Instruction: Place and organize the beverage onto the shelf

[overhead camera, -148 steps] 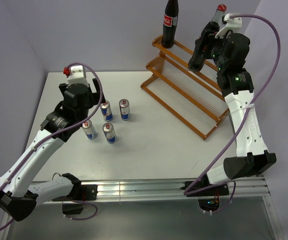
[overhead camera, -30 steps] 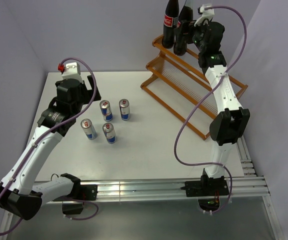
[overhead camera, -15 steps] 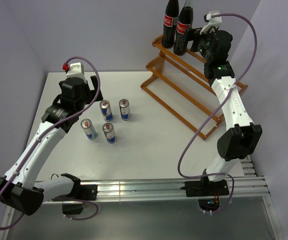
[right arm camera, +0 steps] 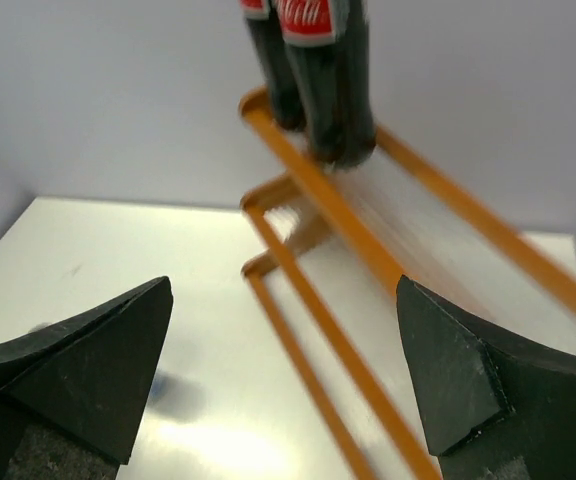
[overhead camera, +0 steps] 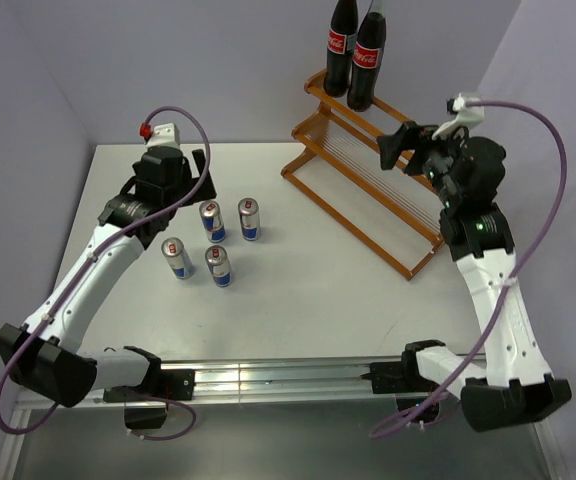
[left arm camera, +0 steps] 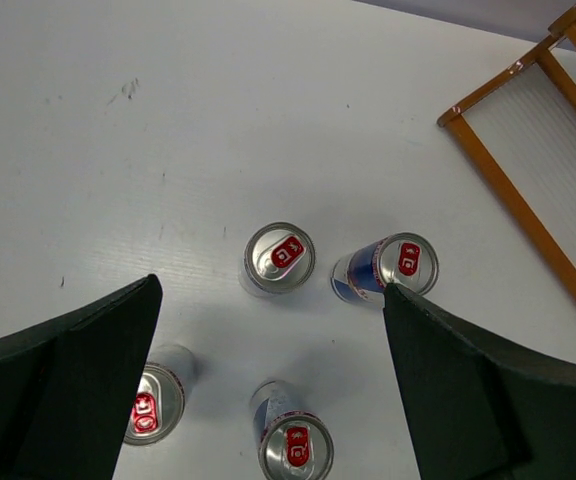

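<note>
Task partway: both cola bottles (overhead camera: 366,62) stand side by side at the far end of the shelf's (overhead camera: 346,224) upper tier, while four cans (overhead camera: 212,222) wait unshelved on the table (overhead camera: 308,290); the left gripper (left arm camera: 270,290) hovers over the cans and the right gripper (right arm camera: 284,285) hangs above the shelf, each with jaws apart and empty.

Bright, even overhead light, soft faint shadows. Right wrist view blurred: orange-brown wooden stepped rack (right arm camera: 313,270) and dark red-labelled cola bottles (right arm camera: 330,90) beyond the right claw (right arm camera: 284,290) smeared; glare on white table (right arm camera: 203,440) under it. Slim silver-blue cans (left arm camera: 280,257) below the left claw (left arm camera: 272,285) sharp.
</note>
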